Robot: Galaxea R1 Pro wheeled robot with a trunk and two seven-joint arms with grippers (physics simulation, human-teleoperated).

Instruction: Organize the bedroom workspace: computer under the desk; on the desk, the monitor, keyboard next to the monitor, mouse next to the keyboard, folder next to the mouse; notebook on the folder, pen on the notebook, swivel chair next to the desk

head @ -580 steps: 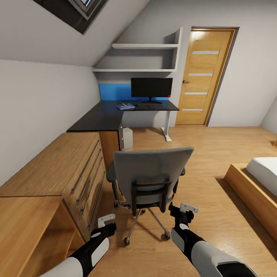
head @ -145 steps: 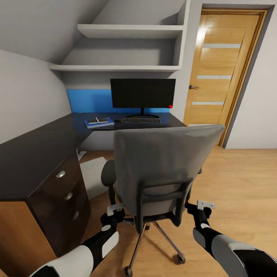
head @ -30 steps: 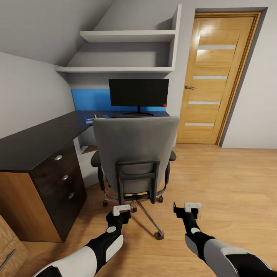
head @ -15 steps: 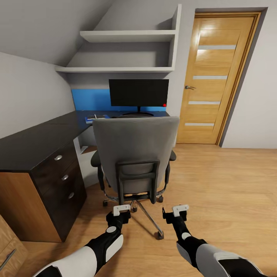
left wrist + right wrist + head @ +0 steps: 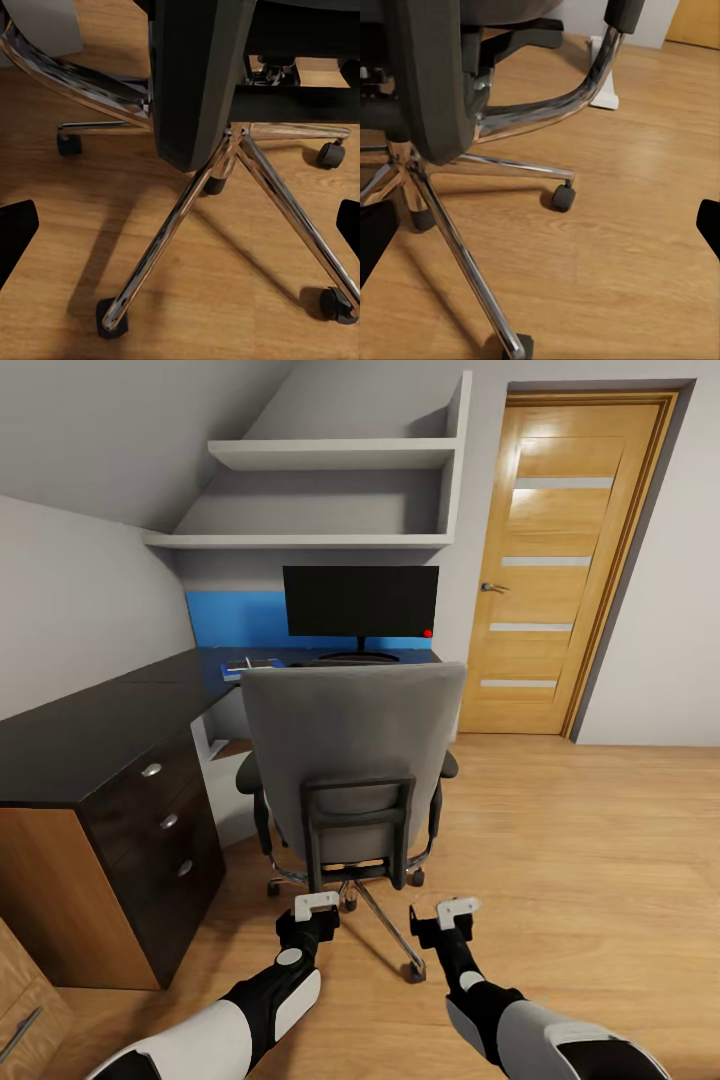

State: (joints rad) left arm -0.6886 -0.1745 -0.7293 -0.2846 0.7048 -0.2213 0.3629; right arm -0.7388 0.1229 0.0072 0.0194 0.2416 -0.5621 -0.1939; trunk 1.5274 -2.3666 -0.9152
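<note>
The swivel chair [image 5: 352, 760] has a backrest of matt grey cloth, a matt black plastic back bracket, and polished chrome legs [image 5: 171, 238] that mirror the floor [image 5: 560, 840], which is smooth, warm-toned wood plank with a soft sheen. The worktop of the desk [image 5: 90, 735] at the left of the frame is dark and faintly glossy, its drawer fronts bearing shiny round metal knobs [image 5: 152, 770]. The door [image 5: 545, 560] at upper right is satin light wood with frosted strips.
</note>
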